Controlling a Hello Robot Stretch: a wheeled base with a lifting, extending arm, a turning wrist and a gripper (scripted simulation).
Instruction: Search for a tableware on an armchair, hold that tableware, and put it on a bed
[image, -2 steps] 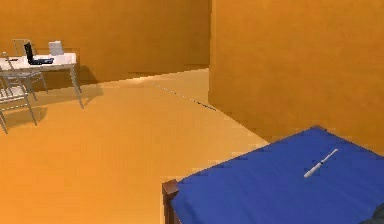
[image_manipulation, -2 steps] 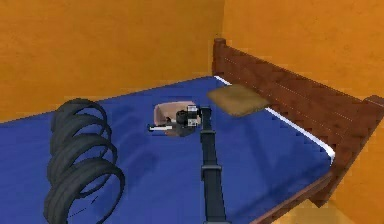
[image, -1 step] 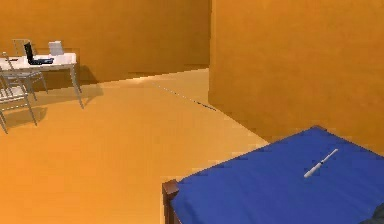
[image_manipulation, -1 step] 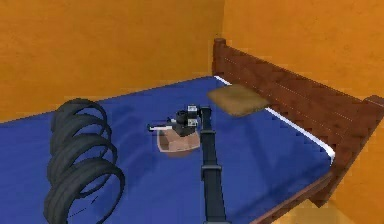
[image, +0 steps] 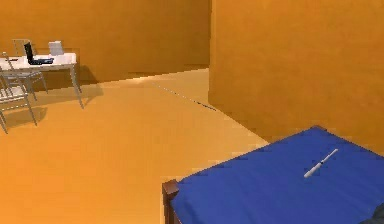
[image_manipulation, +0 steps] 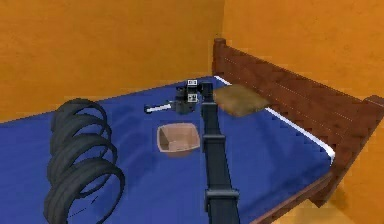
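Observation:
A blue-covered bed (image_manipulation: 280, 150) with a dark wooden headboard (image_manipulation: 290, 88) lies in the arm side view. On the cover sits a shallow pinkish-brown bowl (image_manipulation: 178, 139), just left of the dark arm bar. The gripper (image_manipulation: 179, 100) is farther out over the bed, beside its two white marker squares. I cannot tell whether it holds anything. A small white and dark thing (image_manipulation: 155, 108) lies on the cover left of the gripper. The bed's corner (image: 260, 185) also shows at the forward view's bottom right, with a thin white stick-like thing (image: 321, 163) on it.
A flat brown pillow (image_manipulation: 238, 100) lies near the headboard. A dark coiled object (image_manipulation: 85, 160) stands at the arm side view's left. A white table (image: 45, 64) with a laptop and chairs (image: 15, 95) stands far left. Orange walls surround open orange floor (image: 120, 140).

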